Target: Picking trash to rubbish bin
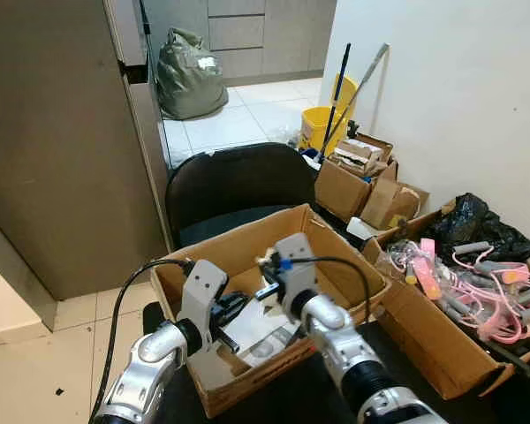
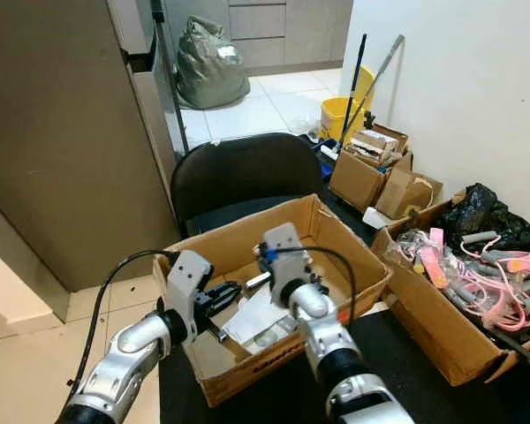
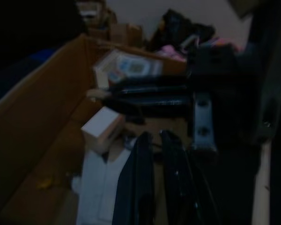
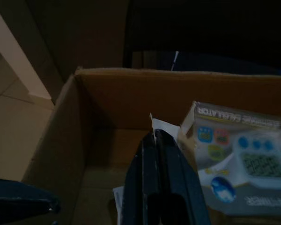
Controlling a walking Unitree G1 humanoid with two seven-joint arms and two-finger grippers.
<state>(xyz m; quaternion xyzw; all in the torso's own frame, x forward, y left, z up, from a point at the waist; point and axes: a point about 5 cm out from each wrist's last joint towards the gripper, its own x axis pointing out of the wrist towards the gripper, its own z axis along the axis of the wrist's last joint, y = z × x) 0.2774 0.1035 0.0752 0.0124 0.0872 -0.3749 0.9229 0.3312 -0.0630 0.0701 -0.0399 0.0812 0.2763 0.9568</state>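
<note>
An open cardboard box (image 1: 336,240) stands before me on a dark surface. It holds white paper (image 1: 258,329), a small white carton (image 3: 103,127) and a calculator package (image 4: 239,159). Both arms reach into it. My left gripper (image 1: 237,307) hangs low over the paper, its two black fingers (image 3: 138,178) nearly pressed together with nothing between them. My right gripper (image 1: 267,288) points across the box toward its back wall, beside the calculator package. Its fingers (image 4: 145,178) are shut. A corner of white paper (image 4: 164,125) shows at their tips; whether it is pinched I cannot tell.
A black chair (image 1: 234,181) stands just behind the box. On the right are more cartons (image 1: 358,181), a box of pink cables (image 1: 481,287) and a black bag (image 1: 473,221). A yellow mop bucket (image 1: 322,124) and a green rubbish sack (image 1: 187,75) sit on the tiled floor beyond.
</note>
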